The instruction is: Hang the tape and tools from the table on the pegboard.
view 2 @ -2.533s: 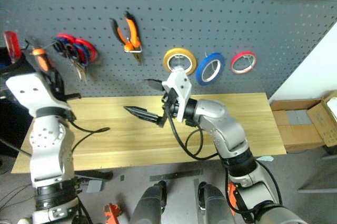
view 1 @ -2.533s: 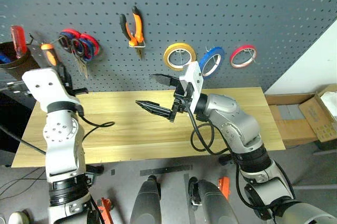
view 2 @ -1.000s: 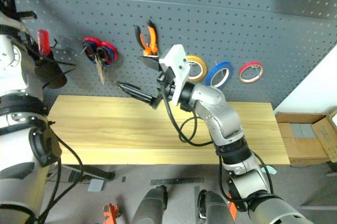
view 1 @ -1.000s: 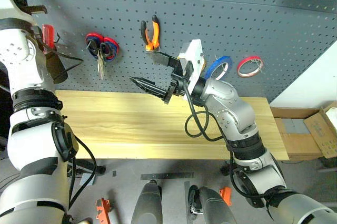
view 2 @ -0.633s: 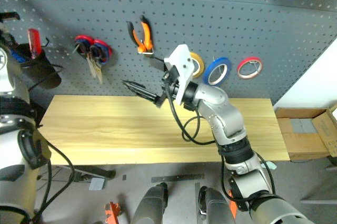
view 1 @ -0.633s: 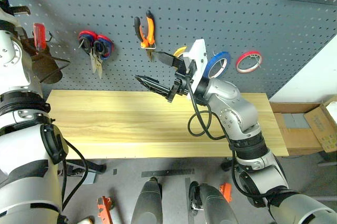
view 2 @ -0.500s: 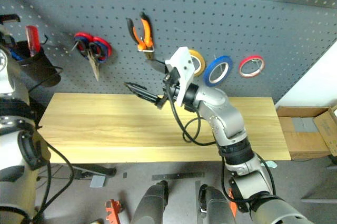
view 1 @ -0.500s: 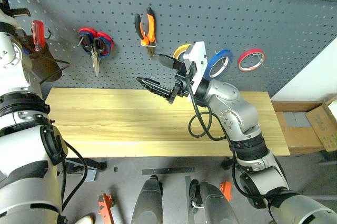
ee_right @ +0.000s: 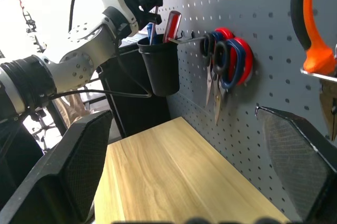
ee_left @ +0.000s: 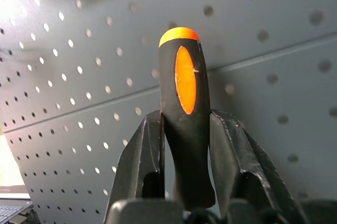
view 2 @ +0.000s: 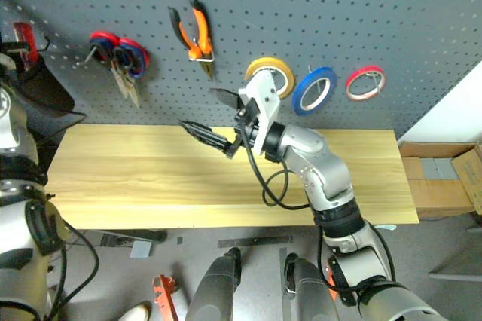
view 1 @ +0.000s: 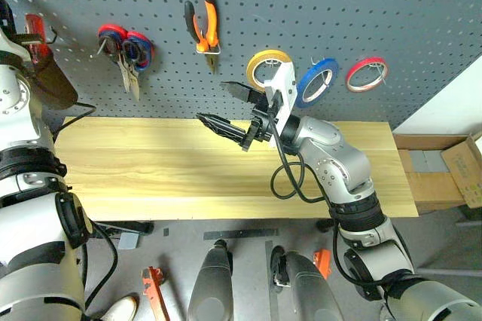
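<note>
Your small orange-handled tool (ee_left: 185,124) sits clamped between the left gripper (ee_left: 185,145) fingers, up against the pegboard (view 1: 316,12) beyond the table's left end. Pliers (view 1: 203,27) hang upper left on the board, red-and-blue scissors (view 1: 124,53) further left, blue tape (view 1: 315,84) between the yellow roll (view 1: 265,68) and red roll (view 1: 367,74). Your right gripper (view 1: 226,106) hovers over the table (view 1: 151,178) near its back edge, fingers spread wide, holding nothing.

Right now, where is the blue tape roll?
In the head views, the blue tape roll hangs on the pegboard, between the yellow roll and the red roll, above the table's right half.
</note>
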{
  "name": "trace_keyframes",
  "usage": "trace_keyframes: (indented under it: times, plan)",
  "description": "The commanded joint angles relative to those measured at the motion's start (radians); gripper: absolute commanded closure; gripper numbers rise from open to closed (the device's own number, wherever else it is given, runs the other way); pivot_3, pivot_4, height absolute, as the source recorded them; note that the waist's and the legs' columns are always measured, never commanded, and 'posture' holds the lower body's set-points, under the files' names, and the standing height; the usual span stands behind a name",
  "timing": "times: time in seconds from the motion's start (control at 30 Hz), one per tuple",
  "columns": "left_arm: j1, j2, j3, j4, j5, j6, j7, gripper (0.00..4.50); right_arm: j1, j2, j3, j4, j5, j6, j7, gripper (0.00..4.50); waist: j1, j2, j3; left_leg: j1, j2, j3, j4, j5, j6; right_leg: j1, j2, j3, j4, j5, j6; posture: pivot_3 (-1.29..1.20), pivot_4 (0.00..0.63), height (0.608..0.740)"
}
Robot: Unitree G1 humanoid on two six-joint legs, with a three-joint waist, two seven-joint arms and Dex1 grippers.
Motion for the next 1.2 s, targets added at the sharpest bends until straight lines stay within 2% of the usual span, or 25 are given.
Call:
trace_keyframes:
  times: [0.03, 0.73, 1.07, 1.1, 1.2]
  plan:
    - [0.003, 0.028, 0.019, -0.07, -0.011, -0.002, 0.001, 3.67, -0.038, 0.028, -0.044, -0.059, 0.059, 0.008, -0.016, 0.0, -0.001, 0.0, 0.006, 0.0, 0.0, 0.0, 0.0, 0.0, 0.0, 0.0, 0.0, 0.0, 0.0, 0.0, 0.0, 0.19, 0.415, 0.74]
    - [0.065, 0.018, 0.026, -0.153, -0.022, 0.045, 0.007, 3.67, -0.057, 0.038, -0.057, -0.065, 0.107, 0.006, -0.026, 0.0, -0.022, 0.001, 0.02, -0.002, 0.0, 0.001, -0.002, 0.0, 0.0, -0.003, -0.002, 0.0, -0.001, 0.0, 0.0, 0.18, 0.416, 0.74]
    - [0.086, 0.004, 0.038, -0.194, -0.029, 0.05, 0.013, 0.23, -0.055, 0.028, -0.055, -0.052, 0.097, -0.005, -0.02, 0.0, -0.023, 0.001, 0.02, -0.002, 0.0, 0.002, -0.003, 0.0, 0.0, -0.003, -0.002, 0.001, -0.002, 0.0, 0.0, 0.18, 0.404, 0.74]
    - [0.092, 0.003, 0.042, -0.202, -0.029, 0.053, 0.015, 0.04, -0.055, 0.028, -0.055, -0.052, 0.096, -0.005, -0.02, 0.0, -0.023, 0.001, 0.02, -0.002, 0.0, 0.002, -0.003, 0.0, 0.0, -0.003, -0.002, 0.001, -0.002, 0.0, 0.0, 0.18, 0.404, 0.74]
    - [0.112, -0.007, 0.053, -0.231, -0.037, 0.061, 0.02, 0.04, -0.058, 0.026, -0.055, -0.042, 0.092, -0.013, -0.016, 0.0, -0.023, 0.001, 0.02, -0.002, 0.0, 0.002, -0.004, 0.0, 0.0, -0.004, -0.002, 0.001, -0.002, 0.0, 0.0, 0.19, 0.396, 0.74]
